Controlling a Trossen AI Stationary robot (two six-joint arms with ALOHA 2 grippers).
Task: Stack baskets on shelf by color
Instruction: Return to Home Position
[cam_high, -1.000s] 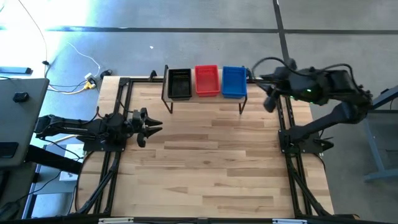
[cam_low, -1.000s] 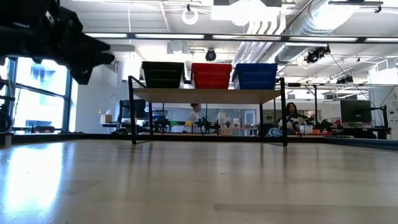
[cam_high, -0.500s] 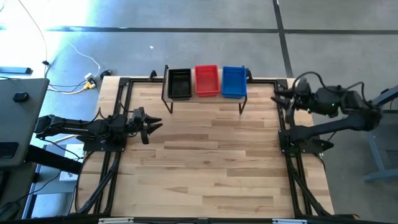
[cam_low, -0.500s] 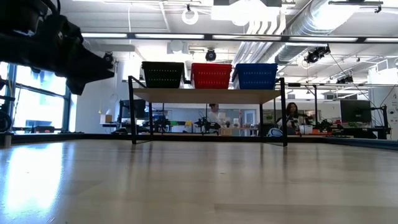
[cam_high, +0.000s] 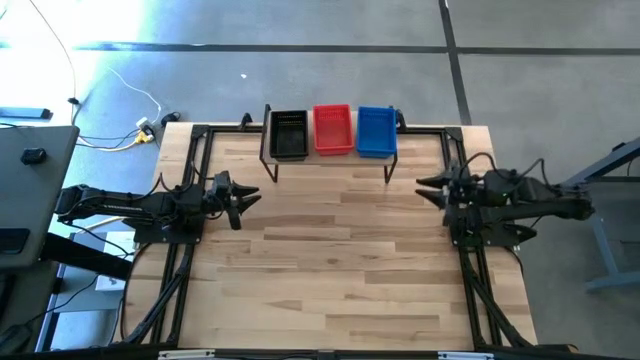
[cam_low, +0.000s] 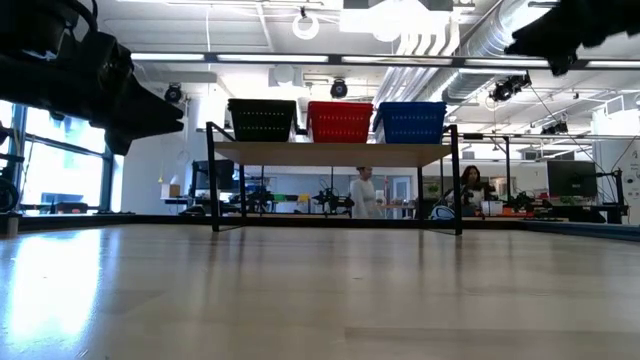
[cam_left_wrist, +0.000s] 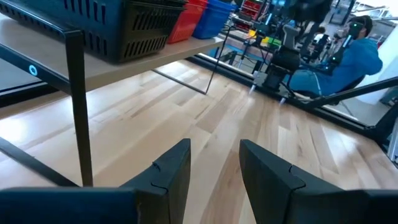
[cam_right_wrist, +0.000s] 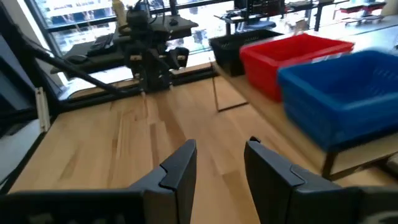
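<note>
From above: shelf (cam_high: 267, 135) at the far edge of the table (cam_high: 340, 260), carrying black baskets (cam_high: 289, 134), red baskets (cam_high: 333, 130) and blue baskets (cam_high: 376, 131) side by side, touching or nearly so. Number nested in each colour impossible to tell. Left gripper (cam_high: 252, 197) out in front of the shelf and off past its black end, well apart from it, tips splayed, holding nothing. Right gripper (cam_high: 425, 187) in front of the shelf and just past its blue end, tips likewise spread and empty.

From table height: all three colours upright on the shelf's plank, black at one end, blue at the other. Left arm (cam_low: 110, 85) a dark mass beside the black end, about level with the baskets. Right arm (cam_low: 570, 25) above and beyond the blue end. Under the plank, far back in the room, a standing person (cam_low: 363, 192) and a seated person (cam_low: 470, 190).

Left wrist: own fingers (cam_left_wrist: 171, 177) parted by a clear gap, nothing between them. Shelf ahead, black end nearest.

Right wrist: own fingers (cam_right_wrist: 177, 171) parted the same way, empty. Shelf alongside, blue end nearest, left arm beyond its far end.
</note>
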